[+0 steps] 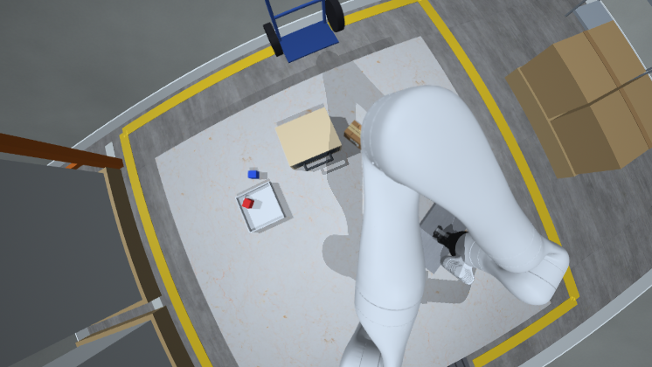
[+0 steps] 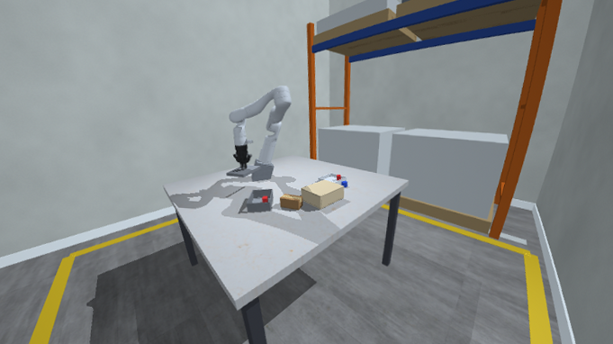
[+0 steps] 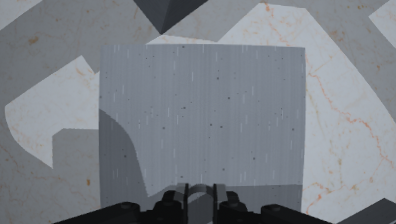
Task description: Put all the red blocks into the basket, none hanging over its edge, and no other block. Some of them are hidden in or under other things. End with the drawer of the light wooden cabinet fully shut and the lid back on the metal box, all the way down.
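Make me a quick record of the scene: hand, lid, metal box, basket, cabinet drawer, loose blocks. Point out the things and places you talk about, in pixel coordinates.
Hand: closed on the lid, above the table
Lid: grey and square (image 1: 428, 255) (image 2: 234, 172) (image 3: 200, 115), held by the hand (image 1: 439, 233) (image 2: 243, 167) (image 3: 200, 198), off the metal box
Metal box: open (image 2: 259, 209) (image 3: 380, 211), a red block (image 2: 264, 199) inside
Basket: white (image 1: 278, 200) (image 2: 326, 177), another red block (image 1: 247, 203) (image 2: 339, 176) inside
Cabinet drawer: looks shut (image 1: 298, 165); contents not visible
Loose blocks: one blue block (image 1: 253, 174) (image 2: 345, 184), beside the basket
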Robot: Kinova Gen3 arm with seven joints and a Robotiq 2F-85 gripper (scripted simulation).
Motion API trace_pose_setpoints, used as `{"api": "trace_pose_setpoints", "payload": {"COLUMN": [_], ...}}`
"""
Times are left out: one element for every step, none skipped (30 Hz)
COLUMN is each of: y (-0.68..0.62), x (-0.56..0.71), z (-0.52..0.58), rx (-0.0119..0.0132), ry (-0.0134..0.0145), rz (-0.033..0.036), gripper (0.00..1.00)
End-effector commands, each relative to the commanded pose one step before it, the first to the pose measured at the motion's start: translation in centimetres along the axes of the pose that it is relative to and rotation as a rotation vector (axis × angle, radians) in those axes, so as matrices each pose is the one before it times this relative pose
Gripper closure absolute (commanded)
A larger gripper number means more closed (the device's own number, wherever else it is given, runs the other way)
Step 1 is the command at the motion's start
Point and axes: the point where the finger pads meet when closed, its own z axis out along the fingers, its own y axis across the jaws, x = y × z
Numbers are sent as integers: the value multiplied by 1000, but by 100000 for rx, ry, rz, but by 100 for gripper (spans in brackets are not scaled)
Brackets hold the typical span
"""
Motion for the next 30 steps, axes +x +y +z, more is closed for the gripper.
{"api": "trace_pose_setpoints", "payload": {"y": [-8, -1, -1, -1, -1, 0, -1, -1, -1, 0, 0, -1, -1, -1, -1, -1, -1, -1, -1, -1, -1, -1, -1, -1, -2, -1, 0, 0, -1, -1], "x": [-44, -1, -2, -2, -1, -3, -1, -2, -2, 0, 0, -2, -3, -1, -3, -1, -3, -2, -2, -2, -2, -3, -1, -3, -1, -3, 0, 0, -1, -3], "z": [391, 185, 189, 192, 196, 199, 202, 205, 208, 0, 0, 210, 212, 214, 216, 218, 219, 220, 221, 222, 223, 223, 223, 223, 222, 222, 0, 0, 221, 220], "rx": [-8, 1, 0, 0, 1, -1, 1, 0, 0, 0, 0, 0, -1, 1, -1, 1, -1, 0, 0, 0, 0, 0, 1, -1, 1, -1, 0, 0, 1, -1], "ry": [-151, 0, 0, 0, 1, -1, 0, 0, 0, 0, 0, 0, 0, 1, -1, 0, 0, 0, 0, 0, 0, 0, 0, 0, 1, -1, 0, 0, 0, 0], "rz": [-8, 1, -1, 0, 2, -2, 1, -1, 0, 0, 0, 1, -1, 2, -2, 1, -1, 1, 0, 0, 0, -1, 1, -1, 2, -2, 0, 0, 1, -1], "gripper": [90, 90, 90, 90, 90, 90, 90, 90, 90, 90, 90, 90, 90, 90, 90, 90, 90, 90, 90, 90, 90, 90, 90, 90, 90, 90, 90, 90, 90, 90]}}
